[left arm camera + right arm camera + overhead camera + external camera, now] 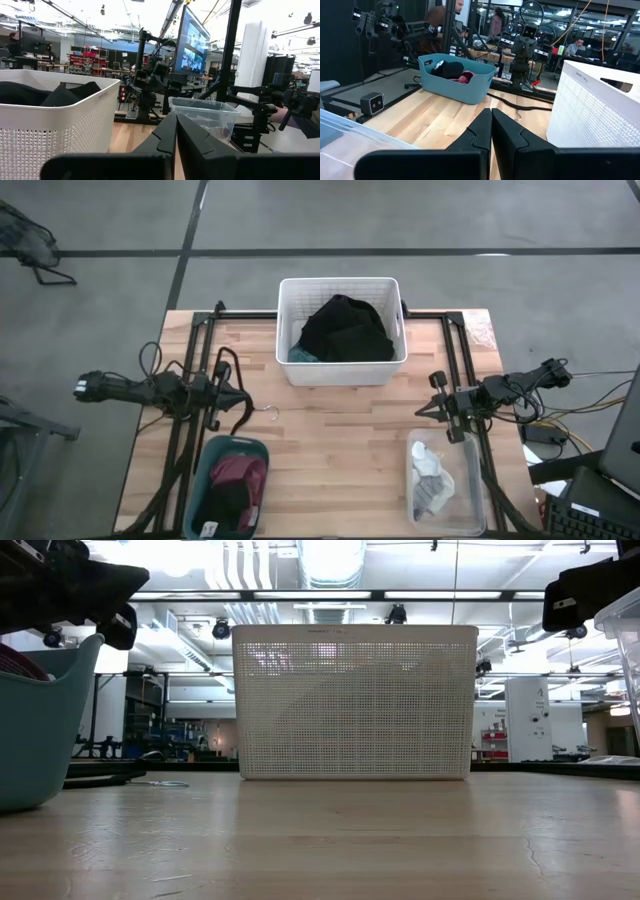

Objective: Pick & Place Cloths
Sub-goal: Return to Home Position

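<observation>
A large black cloth (345, 330) fills the white slatted basket (290, 290) at the table's far middle, with a bit of teal cloth (299, 355) at its near left corner; the black cloth (50, 92) also shows in the left wrist view. Maroon and black cloths (238, 480) lie in the teal tub (205, 470) at the near left. Grey and white pieces (432, 475) lie in a clear bin (470, 510) at the near right. My left gripper (248, 392) hovers shut left of the basket, above the tub's far end. My right gripper (422, 410) hovers shut by the clear bin's far end.
Bare wood lies between the basket, the tub (457, 82) and the clear bin (205, 112). A small wire hook (266, 413) lies near my left gripper. Dark frame rails run along the table's left and right sides. People sit at desks in the room beyond.
</observation>
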Tool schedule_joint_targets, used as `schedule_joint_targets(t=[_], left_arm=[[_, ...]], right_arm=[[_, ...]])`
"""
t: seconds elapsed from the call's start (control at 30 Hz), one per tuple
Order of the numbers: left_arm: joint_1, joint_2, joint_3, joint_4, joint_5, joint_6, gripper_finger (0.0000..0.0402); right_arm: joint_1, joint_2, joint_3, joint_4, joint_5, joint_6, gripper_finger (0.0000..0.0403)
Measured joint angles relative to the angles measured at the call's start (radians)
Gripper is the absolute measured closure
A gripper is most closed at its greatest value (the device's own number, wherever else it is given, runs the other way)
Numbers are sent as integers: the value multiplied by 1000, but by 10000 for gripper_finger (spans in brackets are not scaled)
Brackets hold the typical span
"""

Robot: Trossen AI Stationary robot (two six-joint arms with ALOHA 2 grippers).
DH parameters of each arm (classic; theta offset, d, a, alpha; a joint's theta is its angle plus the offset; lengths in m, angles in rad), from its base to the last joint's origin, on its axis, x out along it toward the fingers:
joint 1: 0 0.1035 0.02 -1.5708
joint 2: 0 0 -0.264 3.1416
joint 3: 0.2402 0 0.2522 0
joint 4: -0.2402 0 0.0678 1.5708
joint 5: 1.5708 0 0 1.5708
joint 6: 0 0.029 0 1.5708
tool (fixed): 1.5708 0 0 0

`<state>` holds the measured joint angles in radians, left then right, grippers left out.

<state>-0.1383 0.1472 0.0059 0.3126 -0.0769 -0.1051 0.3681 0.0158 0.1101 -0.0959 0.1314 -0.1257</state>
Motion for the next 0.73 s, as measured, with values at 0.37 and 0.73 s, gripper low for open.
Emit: schedule_joint_targets(t=[0.37,0.73], left_arm=[[0,0,0,0,1,0,384],[0,0,0,0,5,0,383]], right_arm=[[0,0,0,0,0,2,394],[0,0,0,0,0,-12,394]])
